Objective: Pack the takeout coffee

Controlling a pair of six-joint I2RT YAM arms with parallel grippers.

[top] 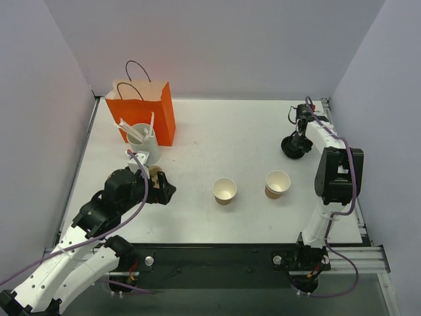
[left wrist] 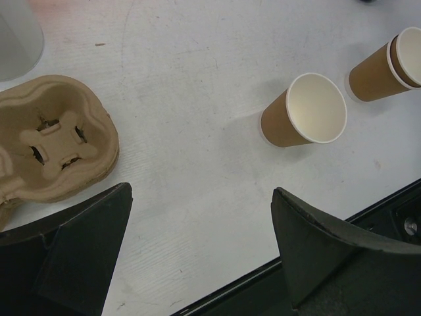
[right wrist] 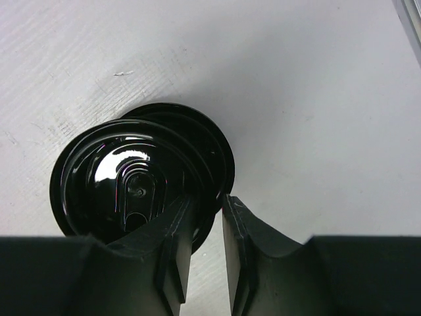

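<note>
Straddling the rim of the black lid stack (right wrist: pixel 131 178) at the table's (top: pixel 217 131) far right.
My right fingers (right wrist: pixel 229 212) sit narrowly either side of that rim, grip unclear. My left fingers (left wrist: pixel 309 237) are spread wide, with the open tan cup (top: pixel 225 191) and nested cups (top: pixel 277 184) mid-table to their right.

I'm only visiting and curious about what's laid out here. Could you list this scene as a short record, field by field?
table: white, walls on three sides
bag: orange paper bag, upright, far left
stirrers: in a white cup in front of the bag
carrier: brown cardboard cup carrier, beside the left gripper
cups: one paper cup; beside it two nested cups; no lids on any
lids: black lids, stacked, far right
left gripper: open, holding nothing
right gripper: jaws narrow, astride the lids' edge; grip unclear
</note>
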